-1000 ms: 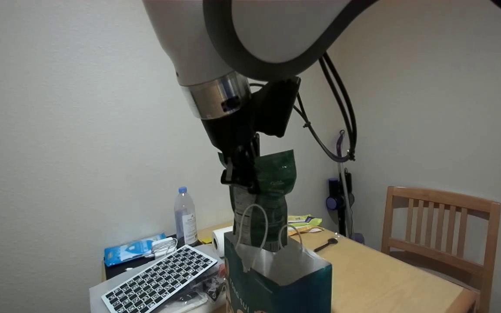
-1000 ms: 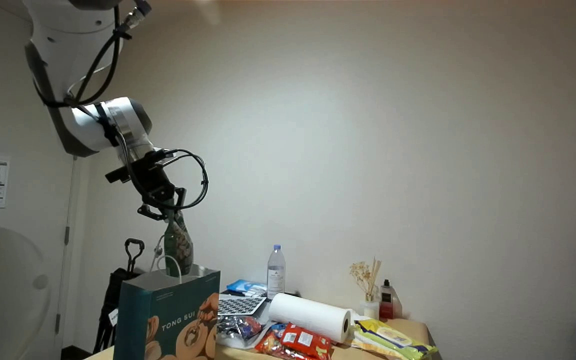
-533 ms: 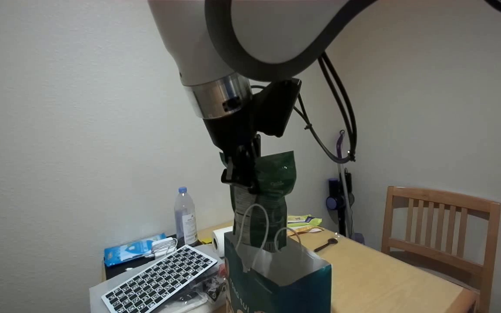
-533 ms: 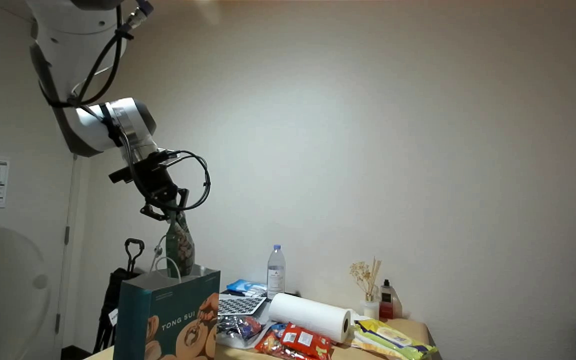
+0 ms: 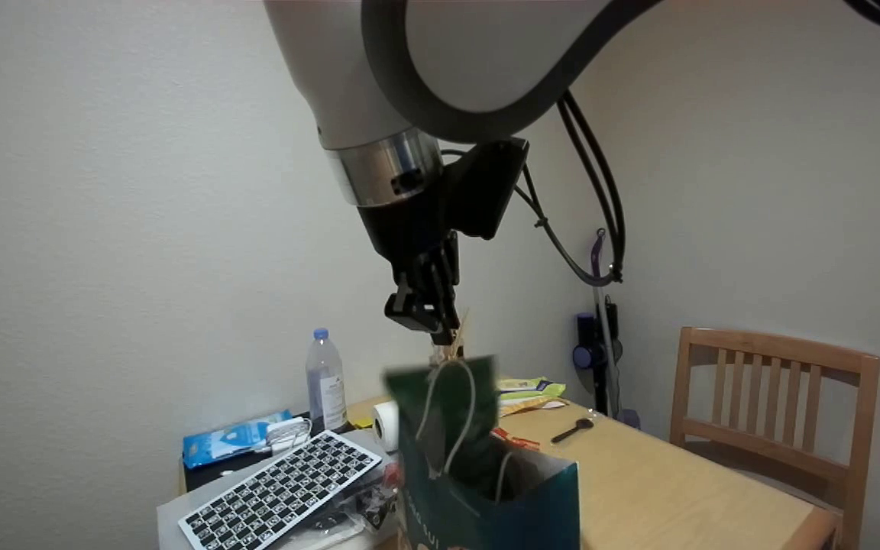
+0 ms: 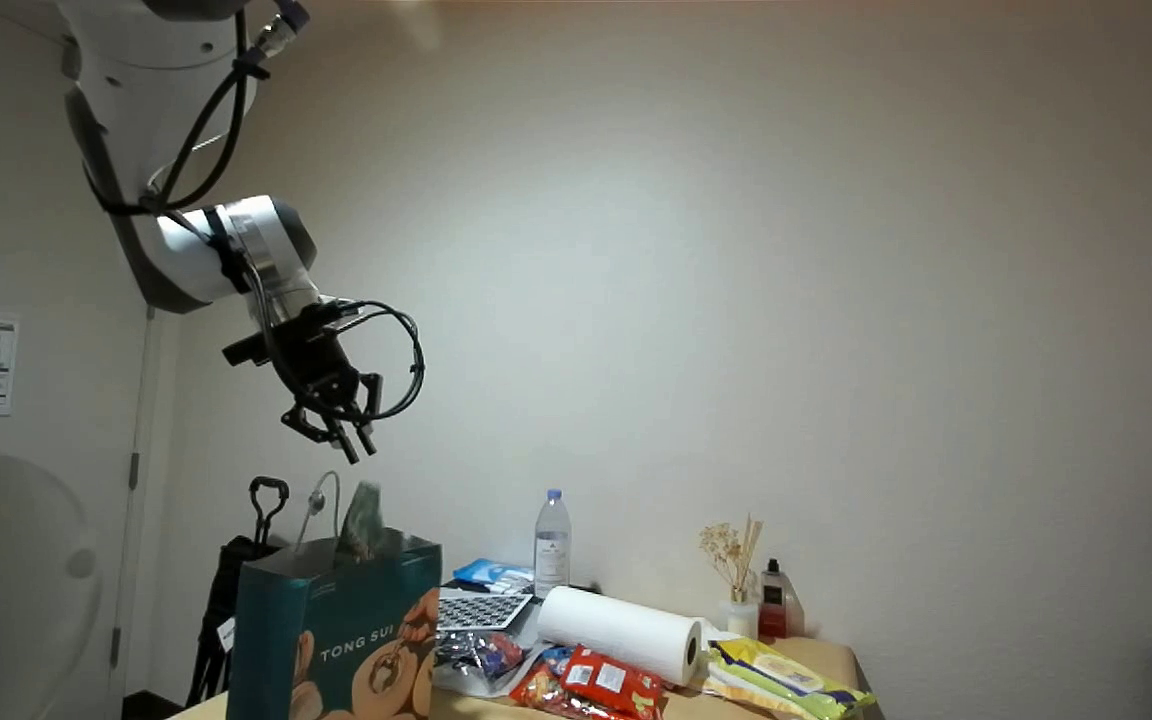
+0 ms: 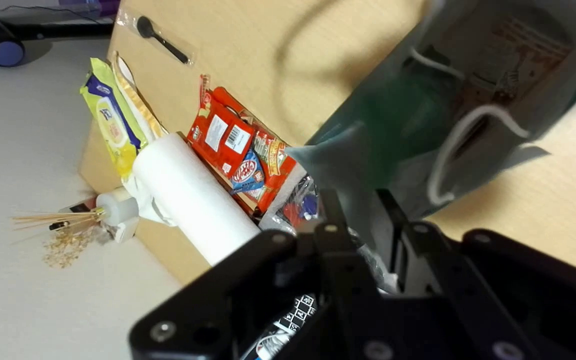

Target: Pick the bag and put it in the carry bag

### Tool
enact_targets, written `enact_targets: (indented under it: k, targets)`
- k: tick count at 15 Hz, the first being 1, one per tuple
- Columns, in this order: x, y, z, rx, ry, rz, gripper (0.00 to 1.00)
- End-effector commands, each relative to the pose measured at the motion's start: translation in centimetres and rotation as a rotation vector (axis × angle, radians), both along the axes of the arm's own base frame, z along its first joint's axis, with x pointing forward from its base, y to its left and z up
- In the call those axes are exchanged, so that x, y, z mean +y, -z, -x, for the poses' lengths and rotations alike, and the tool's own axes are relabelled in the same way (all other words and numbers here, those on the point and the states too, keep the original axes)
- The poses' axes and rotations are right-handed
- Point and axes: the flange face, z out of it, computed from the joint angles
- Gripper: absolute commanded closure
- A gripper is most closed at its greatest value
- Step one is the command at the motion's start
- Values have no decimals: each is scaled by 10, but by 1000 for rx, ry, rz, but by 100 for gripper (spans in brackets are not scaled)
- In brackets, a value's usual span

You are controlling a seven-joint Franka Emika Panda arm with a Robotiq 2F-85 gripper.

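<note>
My gripper (image 6: 361, 454) is hanging above the carry bag (image 6: 336, 610), its fingers (image 7: 334, 215) standing parted with a gap between them. The green bag (image 5: 448, 416) is showing, blurred, in the carry bag's mouth, its upper part sticking out above the rim. Both exterior views are showing clear space between that top and my fingertips; the wrist view is leaving me unable to tell. Only an exterior view is showing the chair (image 5: 780, 347). The green bag's top is pointing upward, its long axis running roughly upright, its lower end hiding inside.
</note>
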Motion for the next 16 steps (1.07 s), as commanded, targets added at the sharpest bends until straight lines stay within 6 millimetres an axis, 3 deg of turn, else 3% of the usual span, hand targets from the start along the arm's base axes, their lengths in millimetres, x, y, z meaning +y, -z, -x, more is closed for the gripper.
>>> enact_targets:
  k: [1,8,9,10,12,16]
  targets:
    - [0,-7,-3,-7,-7,1,47]
    - [0,-16,-6,-43,-7,6,2]
    - [-1,-18,-6,-62,-2,22,1]
    - [1,-13,-6,-32,-2,1,14]
    - [0,-16,-7,-44,-7,11,1]
    - [0,-16,-7,-46,-8,14,1]
